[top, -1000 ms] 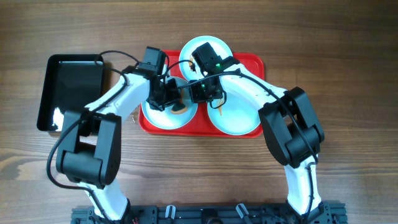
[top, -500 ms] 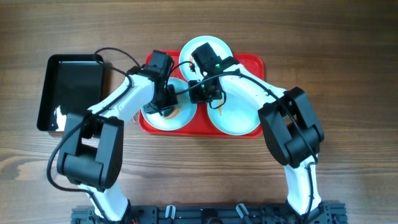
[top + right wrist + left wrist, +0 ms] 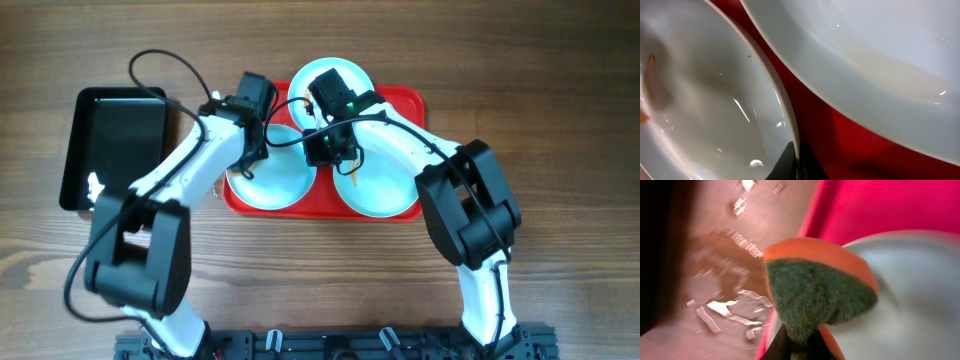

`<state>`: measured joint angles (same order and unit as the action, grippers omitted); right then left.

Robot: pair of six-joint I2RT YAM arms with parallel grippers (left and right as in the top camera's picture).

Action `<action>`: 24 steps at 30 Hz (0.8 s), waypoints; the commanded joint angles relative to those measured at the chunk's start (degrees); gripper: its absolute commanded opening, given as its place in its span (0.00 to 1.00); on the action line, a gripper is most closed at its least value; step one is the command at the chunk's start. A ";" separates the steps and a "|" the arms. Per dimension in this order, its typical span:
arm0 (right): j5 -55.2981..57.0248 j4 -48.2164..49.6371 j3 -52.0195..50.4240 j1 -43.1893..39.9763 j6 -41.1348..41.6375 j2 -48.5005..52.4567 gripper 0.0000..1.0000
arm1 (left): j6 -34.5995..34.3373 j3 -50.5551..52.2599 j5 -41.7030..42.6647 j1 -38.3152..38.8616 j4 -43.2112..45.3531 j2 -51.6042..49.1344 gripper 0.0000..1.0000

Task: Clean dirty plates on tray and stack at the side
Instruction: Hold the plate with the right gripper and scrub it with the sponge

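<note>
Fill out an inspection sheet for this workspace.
Surface: wooden table, shiny streaks beside the tray.
Job's things: red tray holding three plates; an orange smear shows on the right one.
Clutter: black tray at left.
Grippers: left gripper shut on a sponge; right gripper pinches a plate rim.
Cables: black cable looped above the left arm.
Surroundings: nothing seen.
</note>
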<state>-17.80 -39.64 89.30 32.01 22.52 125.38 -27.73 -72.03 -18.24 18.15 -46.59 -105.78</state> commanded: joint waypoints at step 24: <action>1.07 -4.33 2.73 -0.04 0.09 -1.77 0.04 | -1.95 3.67 21.79 -0.26 13.16 -8.48 0.04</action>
<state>-16.23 -43.66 90.63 31.38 22.76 125.36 -29.52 -68.97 4.12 17.85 -33.58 -110.39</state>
